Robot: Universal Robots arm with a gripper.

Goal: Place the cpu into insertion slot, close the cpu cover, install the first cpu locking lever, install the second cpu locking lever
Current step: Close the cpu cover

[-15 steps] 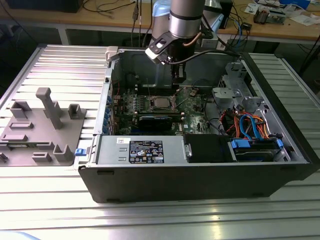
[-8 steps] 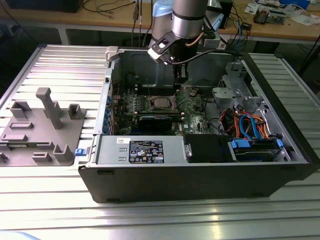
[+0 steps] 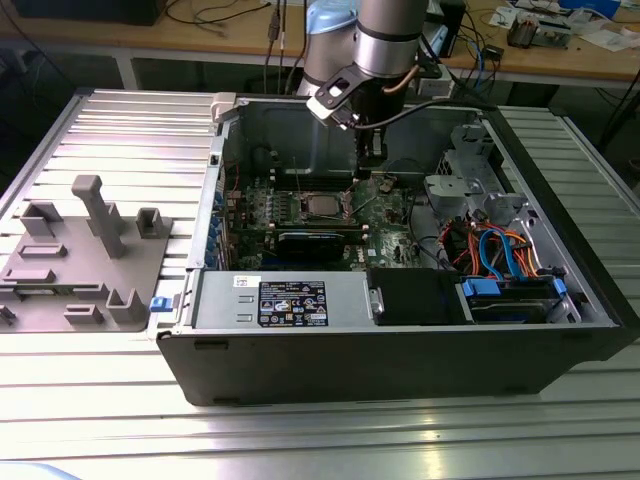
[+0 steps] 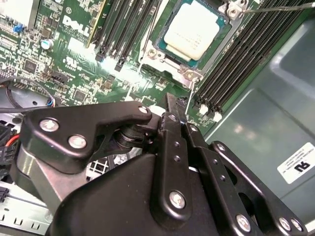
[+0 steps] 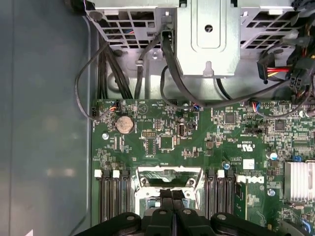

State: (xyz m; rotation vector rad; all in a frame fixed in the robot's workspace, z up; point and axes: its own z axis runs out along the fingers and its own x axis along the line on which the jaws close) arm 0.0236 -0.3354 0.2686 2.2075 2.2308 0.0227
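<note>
Inside the open computer case point(image 3: 400, 350), one cpu point(image 4: 193, 28) lies flat in the motherboard point(image 5: 162, 128) socket, pale metal top up. It is square, so it has no long axis. One cpu cover point(image 5: 170, 170) frames the socket. Two wire levers point(image 4: 275, 7) show in the second wrist view. The gripper point(image 4: 172, 115) hangs just beside the cpu, not touching it, fingers pressed together. They do not pinch the nearer lever.

- White logo lettering point(image 4: 76, 23), printed on the green motherboard point(image 4: 59, 61).
- White sticker point(image 4: 299, 167), black print, on the grey case wall point(image 4: 256, 98).
- Black label point(image 3: 292, 303), white print and marks, on the metal cover plate point(image 3: 215, 300).
- Small white sticker point(image 3: 246, 282), same plate.
</note>
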